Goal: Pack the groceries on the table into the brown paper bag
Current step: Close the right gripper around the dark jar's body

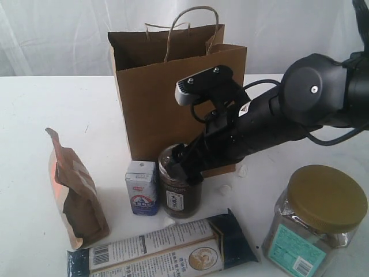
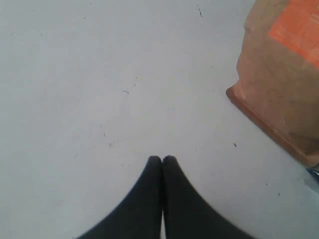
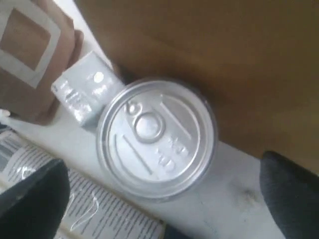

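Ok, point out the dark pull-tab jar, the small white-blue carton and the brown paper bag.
dark pull-tab jar (image 3: 156, 140), right wrist view, middle of its silver lid.
small white-blue carton (image 1: 142, 191), exterior view, on its front face.
brown paper bag (image 1: 151, 104), exterior view, on its bare front wall.

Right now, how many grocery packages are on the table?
5: brown pouch left, white-blue carton and dark pull-tab jar centre, blue-white packet front, gold-lidded clear jar right. More may be hidden.
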### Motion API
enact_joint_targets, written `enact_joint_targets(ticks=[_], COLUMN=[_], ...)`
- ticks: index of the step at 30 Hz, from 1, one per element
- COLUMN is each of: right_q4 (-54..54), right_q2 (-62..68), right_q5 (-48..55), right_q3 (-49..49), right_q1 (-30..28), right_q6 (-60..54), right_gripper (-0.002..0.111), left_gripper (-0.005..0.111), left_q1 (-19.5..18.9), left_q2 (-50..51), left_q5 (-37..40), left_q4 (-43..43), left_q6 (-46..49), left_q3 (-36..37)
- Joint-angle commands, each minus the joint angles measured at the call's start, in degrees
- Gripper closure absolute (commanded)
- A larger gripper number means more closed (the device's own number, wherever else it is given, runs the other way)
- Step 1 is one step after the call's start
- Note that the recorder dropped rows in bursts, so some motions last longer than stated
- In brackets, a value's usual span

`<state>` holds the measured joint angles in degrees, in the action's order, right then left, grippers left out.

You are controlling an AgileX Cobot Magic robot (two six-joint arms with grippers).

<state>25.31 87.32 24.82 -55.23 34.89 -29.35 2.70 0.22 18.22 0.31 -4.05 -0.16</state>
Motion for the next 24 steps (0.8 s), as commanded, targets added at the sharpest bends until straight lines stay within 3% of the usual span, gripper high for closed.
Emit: enact_joint_targets(ticks=[1,17,24], right_q4=[0.3,3.7,4.5], right_q2=[1.5,6.3,7.2], right_q5=[-5.5,-8.5,-9.8], right_q3=[0.0,0.0,0.0], right_q1=[0.0,0.1,3.6], right_q6=[-0.5,3.8,4.2], right_gripper=[0.011,0.012,0.012], left_gripper=[0.107,0.107,0.107], left_q1=[0.4,0.4,0.4], left_q2=[-0.2,-0.2,-0.2], left_q5=[1.8,1.8,1.8], left_q4=[0.2,0.2,0.2], left_q6=[-0.1,-0.1,-0.1], left_q3=[0.2,0.2,0.2])
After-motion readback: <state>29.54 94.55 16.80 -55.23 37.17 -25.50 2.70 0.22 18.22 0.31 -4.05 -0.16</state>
